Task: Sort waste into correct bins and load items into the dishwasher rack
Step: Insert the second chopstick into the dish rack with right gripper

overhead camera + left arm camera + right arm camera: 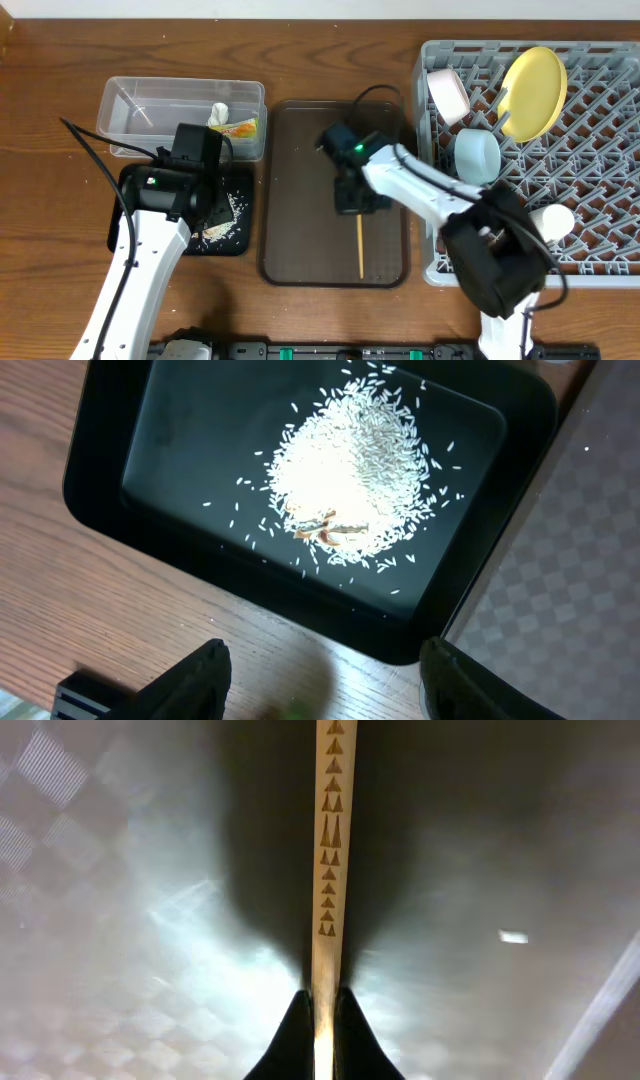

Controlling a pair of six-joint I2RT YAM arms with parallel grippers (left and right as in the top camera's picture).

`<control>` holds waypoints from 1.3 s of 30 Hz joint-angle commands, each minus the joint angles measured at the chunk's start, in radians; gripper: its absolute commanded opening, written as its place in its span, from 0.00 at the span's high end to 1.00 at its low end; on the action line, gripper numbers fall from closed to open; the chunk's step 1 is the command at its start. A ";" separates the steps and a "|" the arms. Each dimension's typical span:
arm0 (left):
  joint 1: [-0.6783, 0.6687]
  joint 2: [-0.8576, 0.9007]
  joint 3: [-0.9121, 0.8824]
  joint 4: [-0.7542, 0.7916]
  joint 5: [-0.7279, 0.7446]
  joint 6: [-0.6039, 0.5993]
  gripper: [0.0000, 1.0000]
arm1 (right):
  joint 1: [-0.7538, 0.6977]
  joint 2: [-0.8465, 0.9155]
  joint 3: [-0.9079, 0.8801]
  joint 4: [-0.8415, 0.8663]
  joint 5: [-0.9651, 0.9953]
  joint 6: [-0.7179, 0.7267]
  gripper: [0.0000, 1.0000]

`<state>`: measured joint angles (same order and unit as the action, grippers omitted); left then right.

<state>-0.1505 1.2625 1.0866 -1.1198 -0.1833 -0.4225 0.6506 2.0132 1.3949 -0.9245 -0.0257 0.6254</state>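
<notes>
Right gripper [322,1025] shut tight on the chopstick [328,840], dark fingertips [293,1042] pinching it from both sides. Long axis of the chopstick straight up the right wrist view from between the fingertips, with a row of small triangle marks along the pale wood. Seen from overhead, right gripper [355,197] over the middle of the brown tray [290,200]; chopstick [360,245] running lengthwise from under the gripper toward the tray's near edge, free end pointing at the robot's side of the table, roughly parallel to the tray's long sides. Not possible to tell whether lifted clear of the tray surface or resting on it. Left gripper [325,680] open and holding nothing, fingers [195,678] partly spread, hanging over the black tray [100,490]. Heap of rice [350,470] in that tray, loose grains scattered around it and a small brownish scrap at the heap's edge. Black tray [238,185] just left of the brown tray; clear tub [135,115] behind it, with a few scraps of waste at its right end. Dishwasher rack [600,160] right of the brown tray, carrying a yellow plate [533,92] on edge, a pink cup [447,92], a pale blue cup [477,155] and a white cup [553,220].
</notes>
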 commanded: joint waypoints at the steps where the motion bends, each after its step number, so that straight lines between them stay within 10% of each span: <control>1: 0.004 0.006 -0.003 -0.005 -0.011 -0.013 0.36 | -0.060 -0.147 0.000 -0.018 -0.006 -0.109 0.99; 12: 0.004 0.006 -0.003 -0.005 -0.011 -0.013 0.36 | -0.339 -0.468 0.000 -0.197 -0.008 -0.367 0.99; 27: 0.004 0.006 -0.003 -0.005 -0.011 -0.014 0.36 | -0.473 -0.367 -0.019 -0.288 -0.036 -0.470 0.96; 31: 0.004 0.006 -0.003 -0.005 -0.011 -0.014 0.36 | -0.473 -0.356 -0.019 -0.286 -0.035 -0.470 0.58; 39: 0.004 0.006 -0.003 -0.005 -0.003 -0.013 0.36 | -0.473 -0.361 -0.019 -0.269 -0.035 -0.455 0.55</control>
<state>-0.1505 1.2625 1.0866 -1.1198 -0.1833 -0.4229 0.1730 1.6520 1.3792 -1.2018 -0.0559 0.1669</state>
